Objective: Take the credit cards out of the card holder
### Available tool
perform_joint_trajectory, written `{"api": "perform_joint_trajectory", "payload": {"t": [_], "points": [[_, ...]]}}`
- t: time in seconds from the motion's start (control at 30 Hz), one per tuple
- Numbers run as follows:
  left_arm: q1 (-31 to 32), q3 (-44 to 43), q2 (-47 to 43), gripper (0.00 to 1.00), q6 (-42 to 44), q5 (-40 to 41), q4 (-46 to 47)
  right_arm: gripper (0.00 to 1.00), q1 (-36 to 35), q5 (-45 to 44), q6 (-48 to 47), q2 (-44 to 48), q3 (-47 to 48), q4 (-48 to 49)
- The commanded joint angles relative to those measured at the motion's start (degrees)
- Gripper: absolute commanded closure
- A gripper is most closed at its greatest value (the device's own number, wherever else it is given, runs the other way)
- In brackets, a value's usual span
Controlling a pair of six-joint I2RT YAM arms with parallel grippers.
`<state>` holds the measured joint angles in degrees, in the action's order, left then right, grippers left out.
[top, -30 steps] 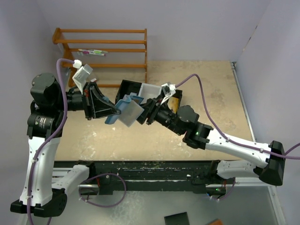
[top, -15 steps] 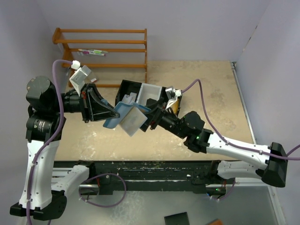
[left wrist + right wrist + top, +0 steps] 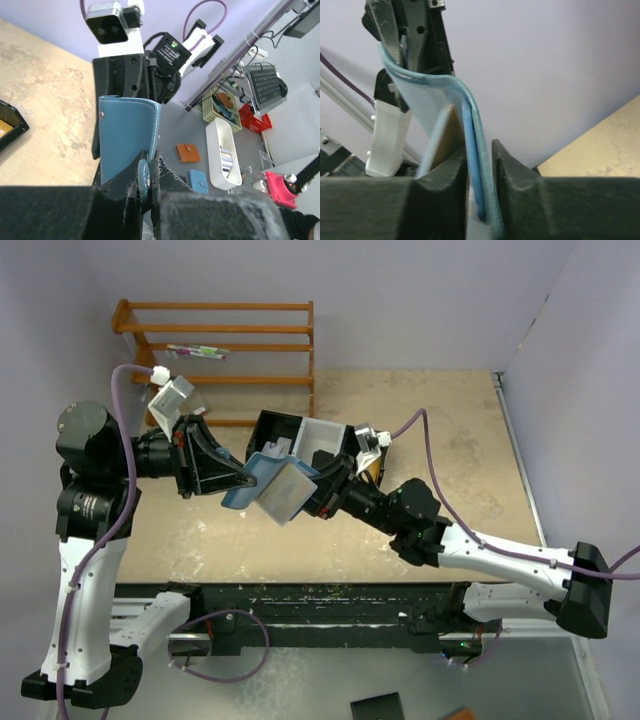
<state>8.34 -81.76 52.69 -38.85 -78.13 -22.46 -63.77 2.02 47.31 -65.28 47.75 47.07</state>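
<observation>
Blue card holder (image 3: pixel 272 488): held in the air between the left pincer (image 3: pixel 248 478) and the right pincer (image 3: pixel 310 495), above the bench (image 3: pixel 430 410). It is partly unfolded, with its pale grey inner face turned up toward the top camera.
Tan credit card (image 3: pixel 451 134): tucked between the holder's two leaves, just left of the right pincer's fingers in the right wrist view. Only a narrow strip of it shows.
Left pincer: pressed together on one edge of the holder, with a blue leaf standing straight out beyond its fingertips.
Right pincer: fingers nearly together, pinching the other blue leaf with one finger on each face.
Pincer to pincer: tips face each other at close range, and the holder spans the gap.
Tray (image 3: pixel 300 435): black with a pale compartment, on the bench just beyond both pincers, partly hidden by the holder.
Wooden rack (image 3: pixel 225 340): against the far wall, well beyond the left pincer.
Bench surface: sandy and mottled, under both arms.
</observation>
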Motion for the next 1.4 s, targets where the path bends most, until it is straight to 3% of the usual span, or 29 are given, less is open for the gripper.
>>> {"api": "perform_joint_trajectory", "payload": {"t": [0.0,0.13,0.23,0.37,0.47,0.6,0.83,1.37], "points": [[0.3,-3.5,0.4,1.00,12.1,6.1,-9.9,0.82,0.0,-0.2,-1.5,2.4,0.8,-1.2],[0.3,-5.3,0.8,0.98,25.0,16.5,-20.0,0.99,0.0,-7.6,-2.4,2.7,5.7,-19.6],[0.3,-3.4,-0.4,0.91,31.3,23.4,-22.4,1.00,0.0,-13.2,-2.2,-0.8,15.3,-34.8],[0.3,1.7,-2.4,0.66,39.1,25.7,-23.8,1.00,0.0,-18.4,-1.9,-7.6,26.0,-51.9],[0.3,5.6,-3.3,0.45,43.6,22.3,-25.6,1.00,-0.4,-21.4,-3.4,-11.1,30.9,-59.3],[0.3,9.2,-3.3,0.29,50.4,20.0,-28.4,1.00,-1.3,-26.2,-5.4,-15.0,36.6,-67.5],[0.3,18.8,-5.7,0.24,48.6,28.2,-19.3,1.00,-3.1,-31.4,-7.7,-21.7,46.4,-78.0],[0.3,19.0,-2.7,0.21,48.7,21.6,-20.9,1.00,-6.7,-46.4,-10.4,-28.2,59.1,-93.0]]}}
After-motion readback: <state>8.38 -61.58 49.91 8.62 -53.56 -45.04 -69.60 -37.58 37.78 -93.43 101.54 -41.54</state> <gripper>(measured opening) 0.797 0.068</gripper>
